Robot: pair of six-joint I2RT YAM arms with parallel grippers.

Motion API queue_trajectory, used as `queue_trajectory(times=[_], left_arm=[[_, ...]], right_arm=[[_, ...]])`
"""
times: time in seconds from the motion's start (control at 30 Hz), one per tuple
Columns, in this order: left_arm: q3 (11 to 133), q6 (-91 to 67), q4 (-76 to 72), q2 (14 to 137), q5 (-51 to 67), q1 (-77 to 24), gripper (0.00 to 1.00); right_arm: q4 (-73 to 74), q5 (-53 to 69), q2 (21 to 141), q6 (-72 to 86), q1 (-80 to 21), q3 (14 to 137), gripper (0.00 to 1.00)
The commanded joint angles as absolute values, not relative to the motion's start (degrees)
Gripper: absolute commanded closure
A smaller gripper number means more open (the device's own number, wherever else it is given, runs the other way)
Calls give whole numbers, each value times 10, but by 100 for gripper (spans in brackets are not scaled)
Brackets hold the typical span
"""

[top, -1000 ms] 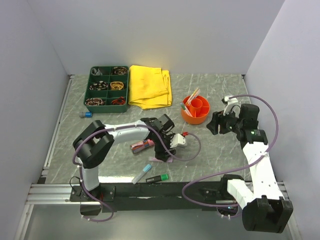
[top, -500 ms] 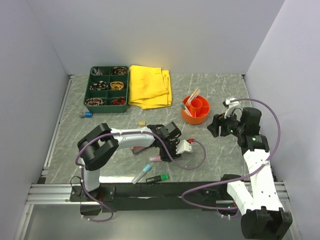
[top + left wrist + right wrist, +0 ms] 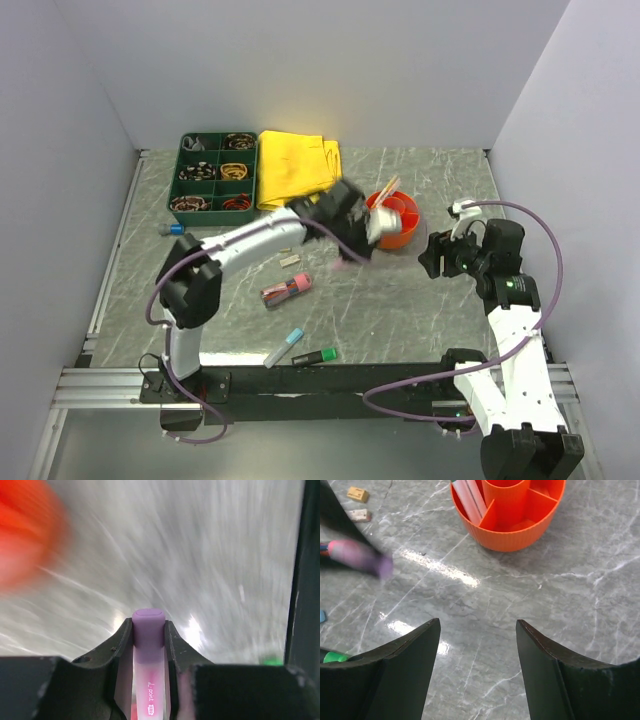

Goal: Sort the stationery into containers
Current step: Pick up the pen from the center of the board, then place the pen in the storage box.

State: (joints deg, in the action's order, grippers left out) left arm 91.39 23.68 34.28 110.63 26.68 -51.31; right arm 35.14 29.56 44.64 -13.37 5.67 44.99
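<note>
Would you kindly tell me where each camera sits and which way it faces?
Top external: above and behind the bases, looking down on the table; left arm and right arm show.
Left wrist: on the left arm, looking along its jaws, shut on a pen, at the table.
Right wrist: on the right arm, looking down past its open jaws at the pot.
Shared: both wrist views show pot and pen.

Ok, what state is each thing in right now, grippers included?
Left gripper, shut on the purple-capped pen.
Right gripper, open, empty.
Orange pot, upright, holding pens in one section.
Green tray, compartments filled with small bits.
Yellow cloth, folded, lying flat.
Pink-capped tube, blue-tipped pen, green marker, lying loose, unsorted.
</note>
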Motion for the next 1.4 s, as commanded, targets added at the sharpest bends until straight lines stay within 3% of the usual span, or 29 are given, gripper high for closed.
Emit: queue_trajectory(times=[0.0, 0.1, 0.27, 0.4, 0.7, 1.27, 1.37], left_arm=[[994, 187, 182, 1078, 437, -448, 99], [977, 136, -13, 1098, 503, -428, 99], [1086, 4, -190, 1226, 582, -412, 99], [1129, -130, -419, 1300, 591, -410, 99], [1239, -155, -424, 1411, 595, -424, 99], [1221, -140, -424, 1459, 617, -428, 99], [1221, -134, -417, 1462, 613, -428, 92]], right_arm=[[312, 268, 426, -113, 57, 464, 29], [280, 246, 407, -88, 57, 452, 26], [279, 220, 424, -75, 58, 461, 26], [284, 207, 432, -73, 59, 466, 26], [308, 192, 461, -87, 62, 483, 25], [308, 195, 512, -99, 65, 496, 26], [307, 199, 518, -102, 65, 495, 26]])
